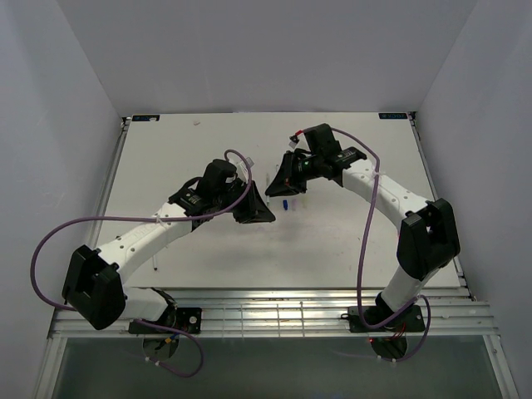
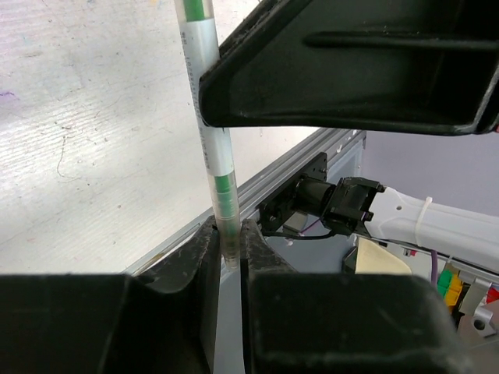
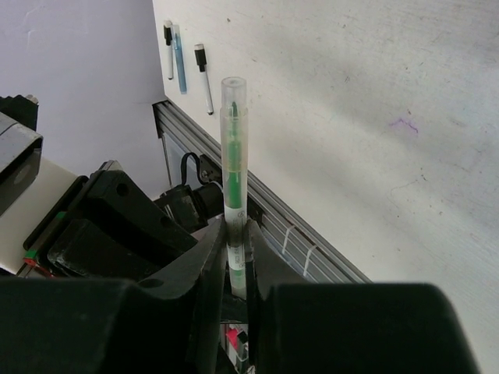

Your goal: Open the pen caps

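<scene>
Green-inked clear pen [image 3: 233,156], clamped by left fingers [image 2: 191,261] and right fingers [image 3: 204,261], over table [image 1: 349,241] middle, edges well away

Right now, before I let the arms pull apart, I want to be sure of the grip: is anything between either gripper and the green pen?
Nothing visible. The left gripper is shut straight on one end of the green pen, and the right gripper is shut on its barrel further along.
</scene>
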